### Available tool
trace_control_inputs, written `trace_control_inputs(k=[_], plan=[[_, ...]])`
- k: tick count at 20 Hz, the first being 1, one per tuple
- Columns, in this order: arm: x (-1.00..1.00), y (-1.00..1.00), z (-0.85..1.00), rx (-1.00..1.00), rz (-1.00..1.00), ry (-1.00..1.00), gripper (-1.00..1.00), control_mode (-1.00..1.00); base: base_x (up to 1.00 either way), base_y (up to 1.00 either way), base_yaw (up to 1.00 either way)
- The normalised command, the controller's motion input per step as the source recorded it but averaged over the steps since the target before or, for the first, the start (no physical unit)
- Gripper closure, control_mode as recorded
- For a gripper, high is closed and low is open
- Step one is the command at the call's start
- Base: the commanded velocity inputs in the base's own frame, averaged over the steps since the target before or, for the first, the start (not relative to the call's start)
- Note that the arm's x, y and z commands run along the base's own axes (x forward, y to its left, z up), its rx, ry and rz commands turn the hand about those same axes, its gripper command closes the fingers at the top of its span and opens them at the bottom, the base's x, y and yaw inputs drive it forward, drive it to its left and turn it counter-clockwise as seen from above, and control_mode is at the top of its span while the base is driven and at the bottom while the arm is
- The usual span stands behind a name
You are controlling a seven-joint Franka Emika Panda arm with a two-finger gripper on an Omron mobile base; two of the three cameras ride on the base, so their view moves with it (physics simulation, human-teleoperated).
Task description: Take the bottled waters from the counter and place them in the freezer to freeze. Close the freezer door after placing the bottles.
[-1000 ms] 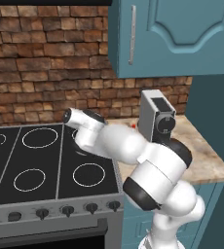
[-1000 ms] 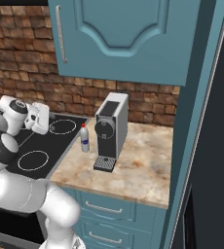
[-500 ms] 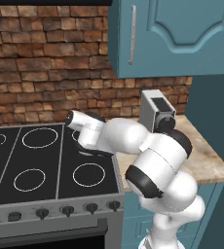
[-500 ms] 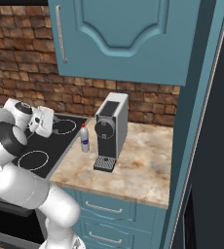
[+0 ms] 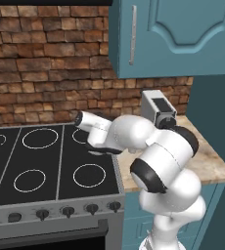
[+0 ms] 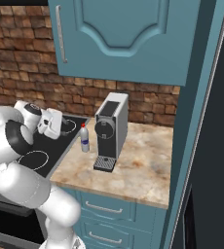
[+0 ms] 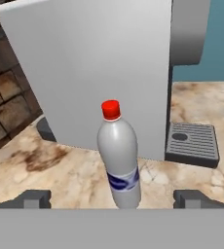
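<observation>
A small clear-white bottled water (image 7: 120,160) with a red cap and a blue label stands upright on the beige marbled counter (image 7: 60,170), just left of the coffee machine. My gripper (image 7: 113,198) is open, its fingertips (image 7: 33,198) set wide to either side of the bottle's base and apart from it. From the right base view the gripper (image 6: 64,127) hovers over the stove's right edge, a short way left of the bottle (image 6: 84,138). The freezer (image 6: 216,146) shows as a dark tall face at the far right; its door cannot be made out.
A grey-and-black coffee machine (image 6: 111,131) stands close to the right of the bottle, its drip tray (image 7: 192,141) facing the counter. The black stovetop (image 5: 46,161) lies left of the counter (image 6: 143,165). Teal wall cabinets (image 6: 123,34) hang overhead.
The arm has swung right, carrying the hand from over the stove toward the bottle. The jaws have stayed open. The bottle has not moved.
</observation>
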Motion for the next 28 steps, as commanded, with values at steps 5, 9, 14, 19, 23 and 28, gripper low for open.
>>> trace_control_inputs(k=[5,9,14,19,23,28], plan=[[0.01,-0.30,-0.06,0.00,0.00,0.00,-1.00,-1.00,0.00,0.00,0.00],[0.03,-0.06,0.00,0.00,0.00,0.00,-1.00,-1.00,0.00,0.00,0.00],[0.00,-0.20,-0.02,0.00,0.00,0.00,-1.00,-1.00,0.00,0.00,0.00],[-0.01,-0.14,-0.05,0.00,0.00,0.00,-1.00,-1.00,0.00,0.00,0.00],[-0.01,-0.04,-0.03,0.00,-0.02,0.00,-1.00,-1.00,0.00,0.00,0.00],[0.00,0.00,0.00,0.00,-0.09,0.00,-1.00,-1.00,0.00,0.00,0.00]])
